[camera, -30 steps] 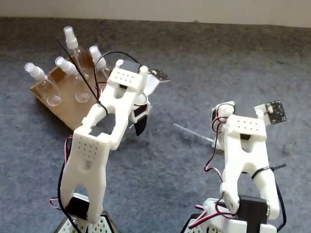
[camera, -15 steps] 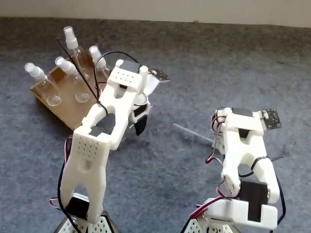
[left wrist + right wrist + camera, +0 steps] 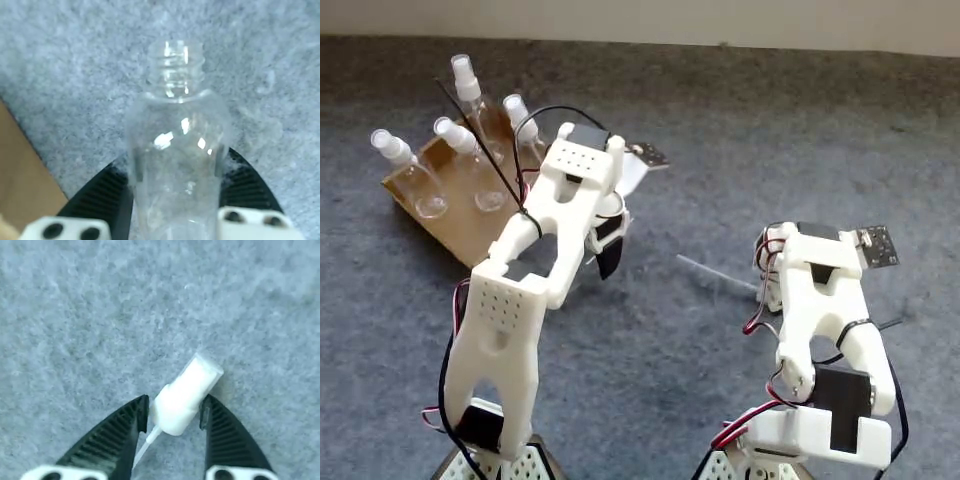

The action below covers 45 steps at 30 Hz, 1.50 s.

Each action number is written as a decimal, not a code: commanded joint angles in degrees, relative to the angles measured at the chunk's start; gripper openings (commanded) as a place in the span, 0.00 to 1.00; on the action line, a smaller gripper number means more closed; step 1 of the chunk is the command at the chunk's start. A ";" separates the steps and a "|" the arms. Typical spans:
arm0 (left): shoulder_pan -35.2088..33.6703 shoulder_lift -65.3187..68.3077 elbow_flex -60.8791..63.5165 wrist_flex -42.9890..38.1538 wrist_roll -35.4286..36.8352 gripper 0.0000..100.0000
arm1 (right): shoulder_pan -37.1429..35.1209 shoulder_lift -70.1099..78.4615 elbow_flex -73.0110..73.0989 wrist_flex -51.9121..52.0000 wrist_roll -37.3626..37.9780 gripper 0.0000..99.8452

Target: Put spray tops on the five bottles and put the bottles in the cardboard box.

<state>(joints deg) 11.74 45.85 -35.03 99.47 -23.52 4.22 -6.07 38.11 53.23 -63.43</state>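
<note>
Box [image 3: 470,238]: brown cardboard, flat and open, at the far left of the carpet; four bottles [image 3: 480,180] lie in it side by side; each is clear glass or plastic with a white top on; these tops [image 3: 450,130] point away from the arms.
Fifth bottle [image 3: 177,140]: clear, its neck bare and threaded; just outside the box, off its near right corner; a brown edge of the box is close beside it in the left wrist view.
Left gripper [image 3: 175,172]: clamped on the fifth bottle's body; a black finger presses on each side.
Loose top [image 3: 187,387]: white, lying on its side, well to the right of the box; its thin tube [image 3: 715,275] points back toward the box.
Right gripper [image 3: 174,407]: closing on the loose top, a finger on each side but not yet clamped; the loose top still rests on the carpet.
Carpet [image 3: 720,150]: grey, short pile; under the box and both arms.
Wall [image 3: 720,18]: a pale strip along the carpet's far edge, beyond the box.
</note>
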 commanded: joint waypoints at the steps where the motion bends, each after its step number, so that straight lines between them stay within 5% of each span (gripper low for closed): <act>1: -0.57 -1.10 -0.66 -1.49 0.53 0.08 | 0.66 -0.84 -0.57 -1.01 5.10 0.08; 7: -0.57 -1.10 -0.66 -1.49 0.53 0.08 | 0.75 -0.84 -0.75 -1.01 6.59 0.02; 27: -0.04 -2.15 -0.75 -1.05 0.44 0.08 | 3.65 -14.20 -5.05 0.13 41.67 0.00; 35: 1.19 -12.35 0.40 0.88 0.62 0.08 | 3.56 -22.73 -5.41 0.13 50.64 0.00; 45: 7.87 -33.36 18.33 0.62 0.35 0.08 | -0.22 -35.91 -5.05 -4.79 54.68 0.01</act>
<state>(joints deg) 18.68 24.31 -20.00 99.47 -23.34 4.57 -36.13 36.44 51.82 -9.45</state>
